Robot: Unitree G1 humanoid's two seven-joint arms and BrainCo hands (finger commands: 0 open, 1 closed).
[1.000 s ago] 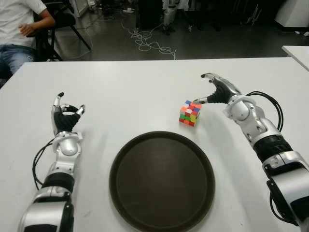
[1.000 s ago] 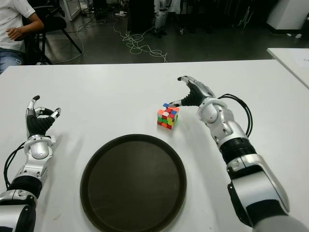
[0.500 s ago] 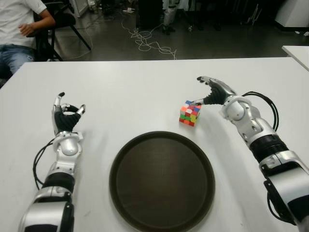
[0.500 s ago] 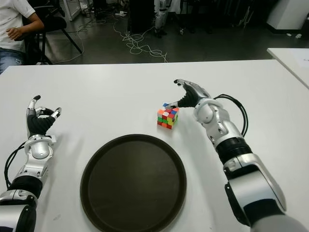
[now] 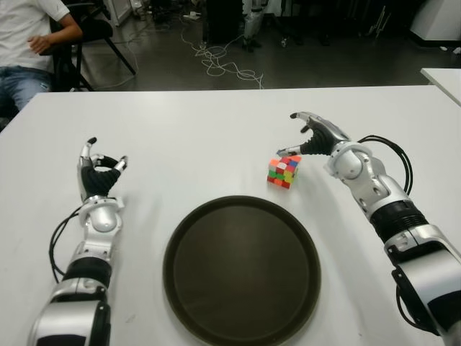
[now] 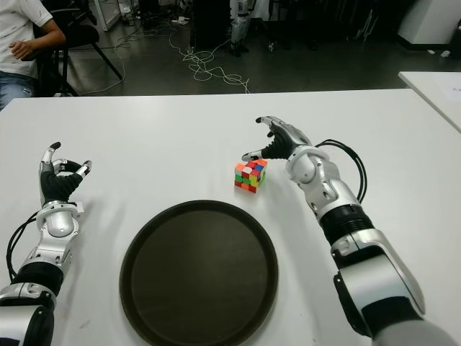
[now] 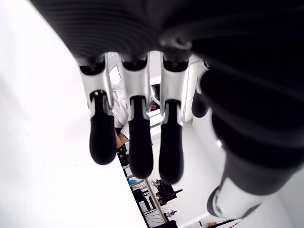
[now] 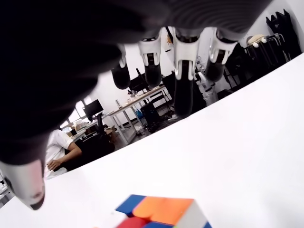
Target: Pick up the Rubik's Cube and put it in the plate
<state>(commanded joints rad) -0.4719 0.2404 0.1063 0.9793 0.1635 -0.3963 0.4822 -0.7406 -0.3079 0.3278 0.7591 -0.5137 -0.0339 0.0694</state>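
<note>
Silver jointed arms, black looping cables, silver fingers (image 7: 135,137) with black rubber tips.

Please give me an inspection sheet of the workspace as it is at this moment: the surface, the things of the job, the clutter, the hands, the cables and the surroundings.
Surface: white table, bare apart from the job's things.
Job's things: Rubik's Cube stands on the table, just beyond the plate's far right rim; dark round plate holds nothing.
Clutter: nothing seen.
Hands: right hand is open above and beside the cube, thumb tip near its top edge, no grasp yet; left hand is open and idle, left of the plate.
Cables: black cable loops at the right forearm; loose cables on the floor.
Surroundings: seated person at far left; second table at right.
</note>
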